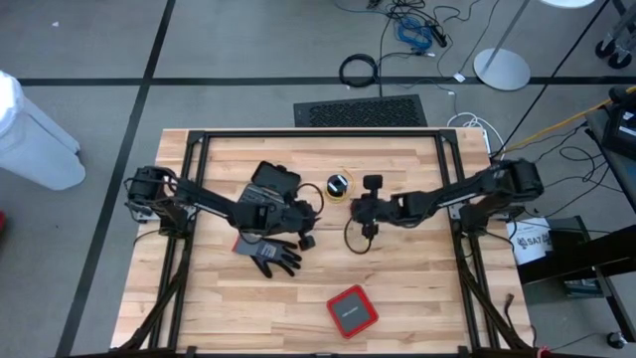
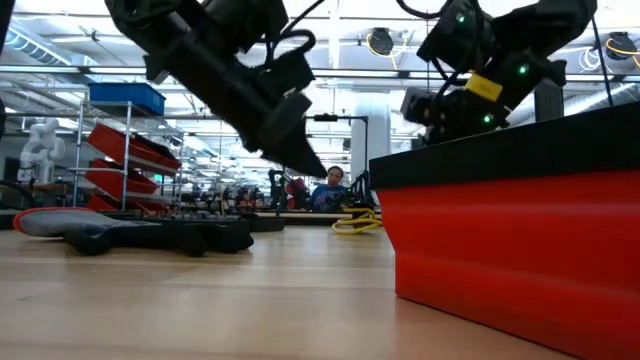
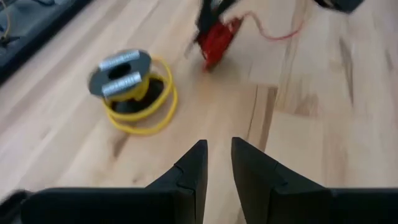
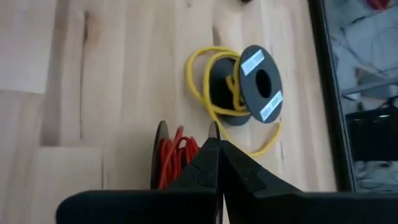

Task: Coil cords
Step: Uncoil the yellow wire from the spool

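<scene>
yellow cord (image 4: pixel 214 87): i see it wound loosely on a small black spool (image 4: pixel 258 83) lying on the wooden bench (image 1: pixel 417 288), near the far middle; several loops spill off the spool onto the wood.
red cord (image 4: pixel 176 163): wound on a second black spool, right at the tip of my right claw (image 4: pixel 217 144); in the left wrist view it shows as a red bundle (image 3: pixel 217 40) with a thin red tail running off across the bench.
right claw: fingers pressed together, tips touching the red spool's rim; i cannot tell whether they pinch the wire itself.
left claw (image 3: pixel 216 155): fingers a narrow gap apart, nothing between them, hanging over bare wood; the yellow cord sits ahead and to one side of it, the red bundle farther ahead.
the two cords: just beside each other between my two arms.
grey glove (image 1: pixel 273 254): flat on the bench under my left arm, apart from both cords.
red box (image 1: pixel 352 310): near the front edge of the bench, lid shut, so i cannot see inside it.
</scene>
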### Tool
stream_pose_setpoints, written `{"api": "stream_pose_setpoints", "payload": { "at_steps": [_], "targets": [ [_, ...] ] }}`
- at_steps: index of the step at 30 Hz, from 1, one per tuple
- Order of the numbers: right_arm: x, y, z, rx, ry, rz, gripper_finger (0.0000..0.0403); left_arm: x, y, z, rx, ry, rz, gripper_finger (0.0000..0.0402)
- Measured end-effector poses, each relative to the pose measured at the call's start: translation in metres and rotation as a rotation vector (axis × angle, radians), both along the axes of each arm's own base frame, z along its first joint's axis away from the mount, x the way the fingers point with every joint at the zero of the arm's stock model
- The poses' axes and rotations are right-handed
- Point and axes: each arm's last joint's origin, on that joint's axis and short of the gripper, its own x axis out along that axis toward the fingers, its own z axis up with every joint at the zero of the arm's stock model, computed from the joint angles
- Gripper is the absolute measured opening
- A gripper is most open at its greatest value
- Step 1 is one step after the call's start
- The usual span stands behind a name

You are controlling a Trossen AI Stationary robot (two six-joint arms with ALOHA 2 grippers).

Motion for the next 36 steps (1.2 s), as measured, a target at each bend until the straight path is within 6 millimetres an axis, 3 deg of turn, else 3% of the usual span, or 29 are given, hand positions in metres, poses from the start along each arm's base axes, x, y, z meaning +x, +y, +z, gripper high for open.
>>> {"api": "stream_pose_setpoints", "payload": {
  "at_steps": [8,14,22,36],
  "targets": [
    [0.003,0.016,-0.020,-0.069,0.068,0.002,0.0003,0.008,-0.015,-0.039,0.002,0.055,-0.034,0.0080],
    [0.000,0.033,-0.022,-0.039,0.064,0.028,0.0045,0.013,-0.030,-0.062,0.009,0.041,-0.067,0.0080],
    [-0.004,0.050,-0.017,-0.047,0.009,0.029,0.0105,0.012,-0.048,-0.063,0.070,0.014,-0.085,0.0080],
    [-0.003,0.063,-0.013,0.013,-0.061,0.051,0.0141,0.007,-0.067,-0.062,0.101,0.009,-0.110,0.0080]
  ]
}}
